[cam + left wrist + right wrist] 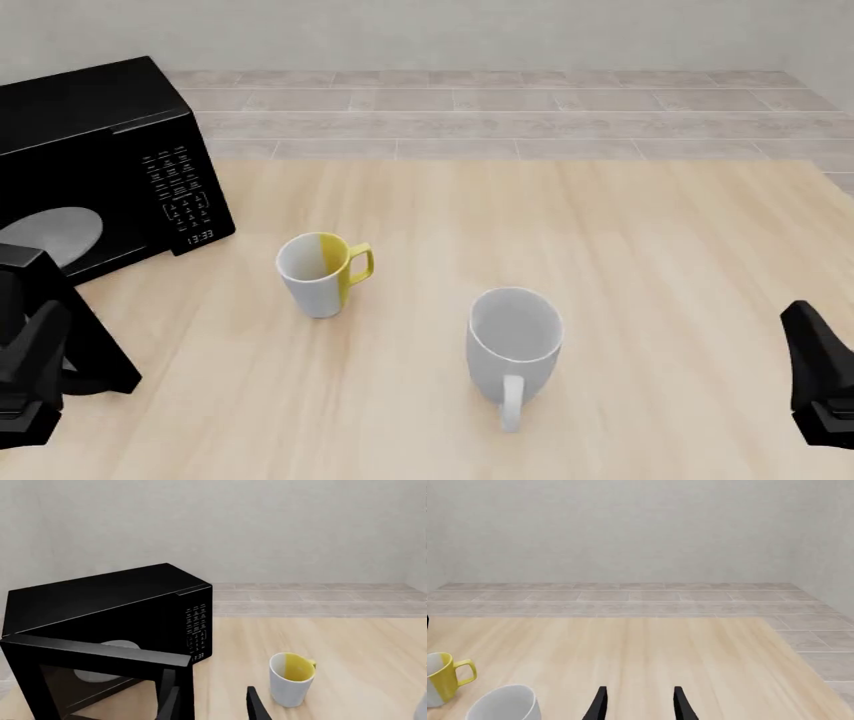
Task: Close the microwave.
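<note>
The microwave point(94, 120) is a glossy black box at the table's far left, with a white keypad point(180, 185) and a pale round plate inside. Its door point(100, 652) stands swung open toward the arms' side. In the left wrist view my left gripper point(212, 707) is open and empty, just behind the door's free edge, and one fingertip point(170, 702) overlaps that edge; whether it touches cannot be told. My right gripper point(639, 706) is open and empty over bare table at the near right, far from the microwave.
A white mug with a yellow handle and inside point(320, 272) stands right of the microwave. A plain white mug point(513, 340) stands nearer the middle. The wooden table point(641, 230) ends at a tiled floor behind.
</note>
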### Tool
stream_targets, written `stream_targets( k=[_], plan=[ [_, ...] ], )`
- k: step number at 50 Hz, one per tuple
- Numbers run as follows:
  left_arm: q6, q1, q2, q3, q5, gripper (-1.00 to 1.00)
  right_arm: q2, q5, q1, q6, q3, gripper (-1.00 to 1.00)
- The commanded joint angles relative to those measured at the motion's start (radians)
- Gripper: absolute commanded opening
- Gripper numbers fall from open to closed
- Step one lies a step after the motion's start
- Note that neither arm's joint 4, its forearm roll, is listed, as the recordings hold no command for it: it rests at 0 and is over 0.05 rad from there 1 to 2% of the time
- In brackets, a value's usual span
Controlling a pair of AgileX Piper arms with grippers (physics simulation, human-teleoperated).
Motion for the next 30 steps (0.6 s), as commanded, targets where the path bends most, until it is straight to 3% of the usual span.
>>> stream_targets(
  k=[1,11,14,26,28,30],
  plan=[
    [-0.027,-0.003,0.007,-0.016,0.016,1.0,0.007,-0.001,0.003,0.002,-0.007,1.0],
    [-0.04,-0.018,0.029,-0.016,0.02,1.0,0.001,0.006,0.0,-0.005,-0.002,1.0],
    [-0.004,-0.011,-0.001,-0.016,0.016,1.0,0.001,0.005,-0.001,-0.019,-0.001,1.0],
    [-0.032,-0.046,-0.001,-0.047,0.063,1.0,0.013,0.005,-0.016,-0.029,0.0,1.0],
    [-0.042,-0.018,0.002,-0.064,0.103,1.0,0.012,0.004,-0.016,-0.032,0.0,1.0],
    [0.011,0.048,0.058,-0.061,0.105,1.0,0.029,-0.009,-0.017,-0.034,0.0,1.0]
  ],
)
